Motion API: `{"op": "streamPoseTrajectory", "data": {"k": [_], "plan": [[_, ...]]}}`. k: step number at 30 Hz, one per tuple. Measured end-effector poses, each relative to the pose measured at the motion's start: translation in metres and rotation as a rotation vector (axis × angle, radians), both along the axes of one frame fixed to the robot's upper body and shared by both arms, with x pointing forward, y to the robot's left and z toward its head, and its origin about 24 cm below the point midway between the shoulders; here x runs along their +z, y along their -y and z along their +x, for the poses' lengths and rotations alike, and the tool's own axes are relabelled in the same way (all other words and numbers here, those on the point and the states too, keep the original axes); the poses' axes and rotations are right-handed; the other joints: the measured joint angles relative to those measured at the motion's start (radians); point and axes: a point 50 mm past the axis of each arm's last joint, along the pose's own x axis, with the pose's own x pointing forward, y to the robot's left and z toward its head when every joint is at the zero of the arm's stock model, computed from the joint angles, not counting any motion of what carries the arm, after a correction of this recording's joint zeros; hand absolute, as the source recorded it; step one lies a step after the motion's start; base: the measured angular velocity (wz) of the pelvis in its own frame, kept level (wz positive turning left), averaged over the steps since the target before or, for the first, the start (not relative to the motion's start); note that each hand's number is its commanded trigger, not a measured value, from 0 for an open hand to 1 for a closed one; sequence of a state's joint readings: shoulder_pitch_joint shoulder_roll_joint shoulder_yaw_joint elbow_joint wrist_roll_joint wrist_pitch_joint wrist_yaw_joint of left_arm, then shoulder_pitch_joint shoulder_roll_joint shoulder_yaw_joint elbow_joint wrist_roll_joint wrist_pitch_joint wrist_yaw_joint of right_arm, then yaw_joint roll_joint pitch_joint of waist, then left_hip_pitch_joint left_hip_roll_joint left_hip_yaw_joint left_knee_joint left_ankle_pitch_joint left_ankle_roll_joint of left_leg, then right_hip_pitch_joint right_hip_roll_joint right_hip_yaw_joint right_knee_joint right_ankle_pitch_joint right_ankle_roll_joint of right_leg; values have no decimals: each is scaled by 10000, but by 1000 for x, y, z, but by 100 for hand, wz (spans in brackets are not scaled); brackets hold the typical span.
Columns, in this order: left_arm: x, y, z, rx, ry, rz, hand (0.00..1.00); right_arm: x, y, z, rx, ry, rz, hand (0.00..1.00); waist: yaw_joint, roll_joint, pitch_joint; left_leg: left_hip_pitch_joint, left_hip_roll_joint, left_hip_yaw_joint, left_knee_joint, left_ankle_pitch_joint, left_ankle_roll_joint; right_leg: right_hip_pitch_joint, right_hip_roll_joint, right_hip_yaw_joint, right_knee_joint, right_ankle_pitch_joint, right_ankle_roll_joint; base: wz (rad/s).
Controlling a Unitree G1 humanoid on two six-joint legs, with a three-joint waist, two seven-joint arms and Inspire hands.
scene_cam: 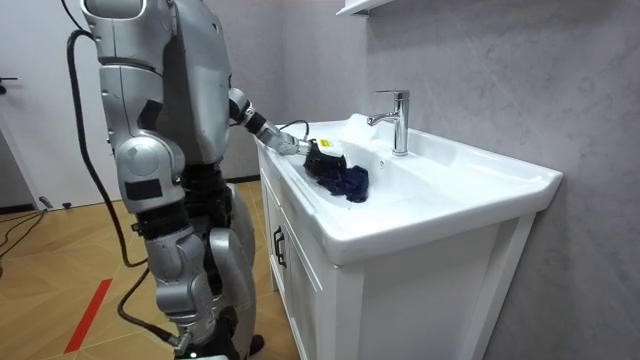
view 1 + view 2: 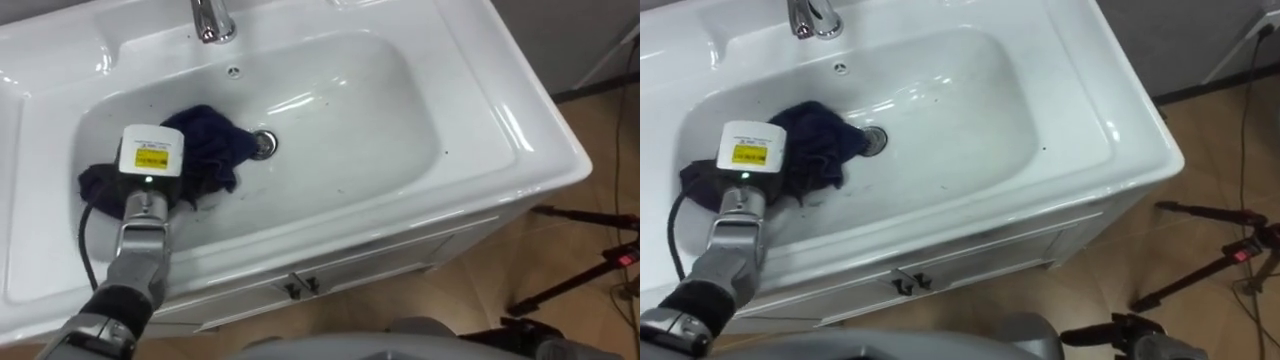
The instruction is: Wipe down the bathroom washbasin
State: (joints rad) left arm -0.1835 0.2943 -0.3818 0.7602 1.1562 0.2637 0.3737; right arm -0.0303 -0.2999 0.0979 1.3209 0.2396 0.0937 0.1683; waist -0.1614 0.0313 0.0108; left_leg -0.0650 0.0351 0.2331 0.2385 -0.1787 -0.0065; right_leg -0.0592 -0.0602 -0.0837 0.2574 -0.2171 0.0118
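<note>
- Your left hand [image 2: 150, 160] is down in the basin [image 2: 350, 110], on top of the dark blue cloth [image 2: 215, 145] at the robot's left end of the bowl. The fingers are buried under the hand and the cloth, so I honestly can't tell if they're clamped on it or just pressing.
- For the wipe, I'd press down flat and drag the cloth in long overlapping sweeps toward the right end. There are a few little dark specks over there.
- Watch the drain [image 2: 263, 143]. The cloth's edge sits right against it and could snag.
- Stay low and clear of the tap [image 2: 210, 20].
- The cloth is crumpled into a floppy lump, so it probably isn't touching much of the bowl. Spread it out a bit.
</note>
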Motion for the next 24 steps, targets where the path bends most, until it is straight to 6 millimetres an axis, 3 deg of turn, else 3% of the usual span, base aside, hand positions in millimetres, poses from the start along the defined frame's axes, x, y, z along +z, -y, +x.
{"op": "streamPoseTrajectory", "data": {"k": [2, 4, 8, 11, 13, 17, 24], "plan": [[9, 14, 15, -296, -375, -904, 100, 2, -1, 9, 262, 350, 88, 0, -245, 55, 39, -164, -50, -70, 45, 22, 37, -119, -44, -37, 21, -7, 39, 14], [22, 28, 29, -809, -899, -1614, 100, 5, 1, 20, 396, 772, 102, 0, -514, 244, 138, -407, -86, -178, 225, -8, 94, -224, -78, -88, 19, 4, 98, 16], [45, 59, 42, -2227, -2500, -3512, 100, 10, 9, 27, 405, 1155, 193, 0, -884, 818, 105, -627, -162, -191, 403, -76, 199, -313, -207, -245, 1, -3, 184, 7], [67, 83, 39, -3677, -3534, -4353, 100, 11, 14, 22, 461, 1056, 118, 0, -867, 1088, 110, -745, -193, -348, 466, -76, 199, -294, -237, -333, 21, -6, 190, 8], [81, 95, 34, -4578, -4158, -4926, 100, 12, 19, 19, 391, 964, -19, 0, -901, 1235, 94, -857, -195, -482, 519, -76, 199, -239, -272, -644, 31, -6, 187, 22], [103, 105, 27, -5639, -4668, -4840, 100, 13, 23, 17, 294, 972, -93, 0, -750, 1306, 83, -835, -168, -747, 539, -77, 197, -112, -235, -873, -3, -8, 181, 16], [143, 109, 15, -7056, -4881, -4509, 100, 13, 28, 9, -213, 754, -266, 0, -241, 1664, 50, -624, -246, -976, 680, -82, 197, 285, -274, -1185, -102, -15, 181, 13]]}}
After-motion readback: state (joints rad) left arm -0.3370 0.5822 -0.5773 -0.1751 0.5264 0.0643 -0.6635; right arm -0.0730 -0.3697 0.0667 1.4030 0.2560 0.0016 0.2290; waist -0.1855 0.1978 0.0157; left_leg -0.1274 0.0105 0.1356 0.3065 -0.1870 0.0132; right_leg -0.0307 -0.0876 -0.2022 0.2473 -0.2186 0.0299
